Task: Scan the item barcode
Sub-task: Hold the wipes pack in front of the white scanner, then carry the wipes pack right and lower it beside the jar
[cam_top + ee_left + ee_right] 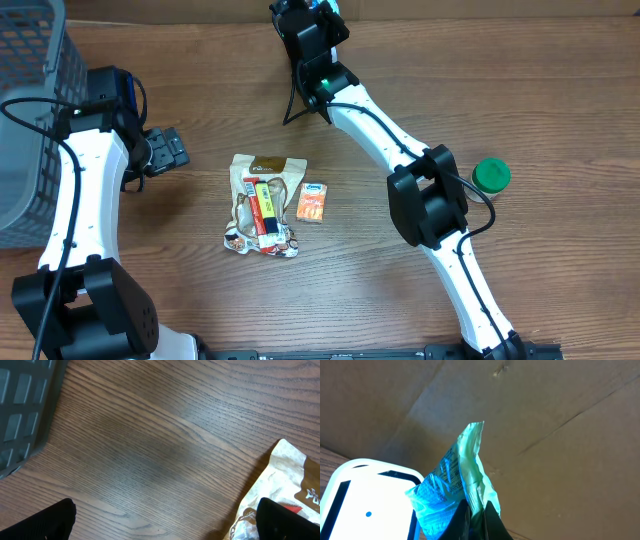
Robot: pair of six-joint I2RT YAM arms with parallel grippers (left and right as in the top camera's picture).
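Green packet [456, 479] pinched in right hand [476, 519], beside white scanner [367, 492], left hand [167, 522] spread wide

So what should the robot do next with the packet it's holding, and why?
Probably ease the blue-green packet sideways over the glowing white scanner. The right jaws are shut on the packet, but in the wrist view it sits at the scanner's edge rather than across its lit face, so the barcode likely isn't being read yet.
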